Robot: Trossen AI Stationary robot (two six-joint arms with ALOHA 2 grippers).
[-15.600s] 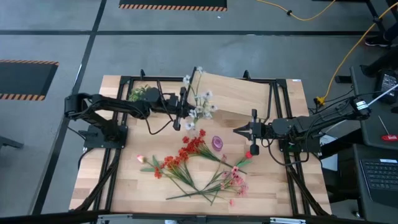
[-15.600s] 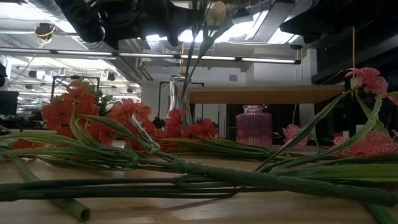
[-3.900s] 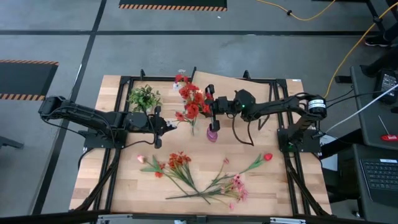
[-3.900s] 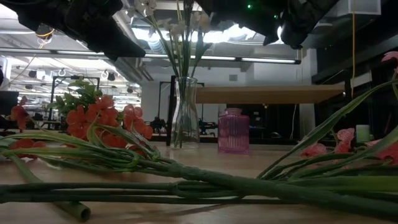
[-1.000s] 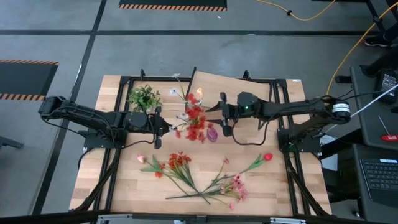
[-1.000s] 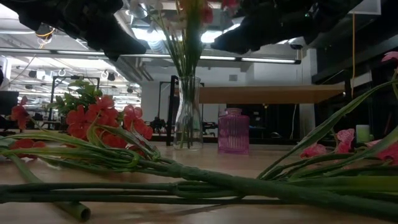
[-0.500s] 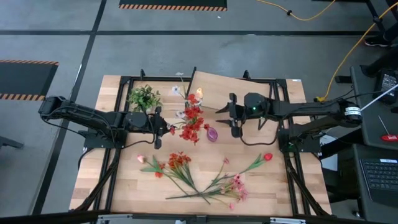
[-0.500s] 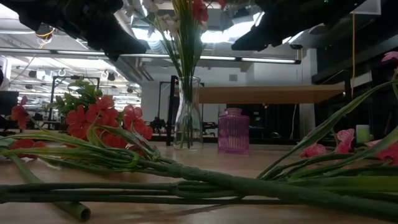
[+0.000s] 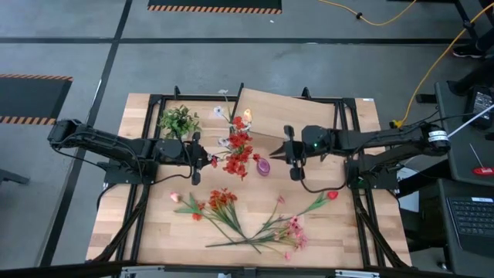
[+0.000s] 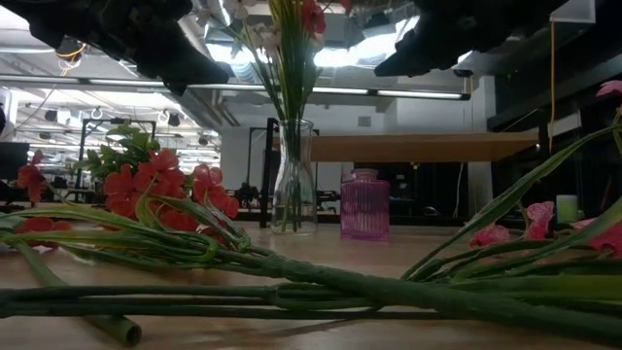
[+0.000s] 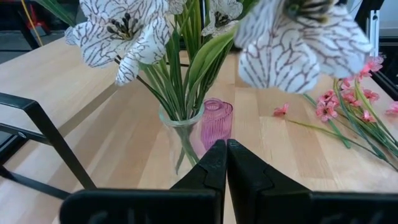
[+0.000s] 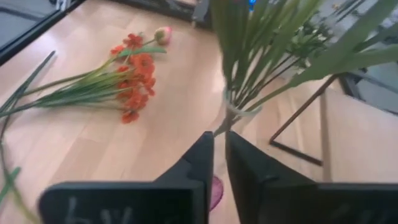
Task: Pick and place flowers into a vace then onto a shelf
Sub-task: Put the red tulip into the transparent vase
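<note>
Right gripper (image 9: pixel 274 151) hangs just beside a small ribbed pink jar (image 9: pixel 264 167), its dark fingers nearly pressed together and holding nothing. Left gripper (image 9: pixel 208 160), on the other side of the clear glass vase (image 10: pixel 293 177), is shut and empty too. That vase stands upright near the raised light-wood shelf (image 9: pixel 289 116) and carries white veined and red blooms. More flowers (image 9: pixel 231 216) lie loose on the front tabletop, long thin green stalks crossing, with bare wood toward the front corners.
</note>
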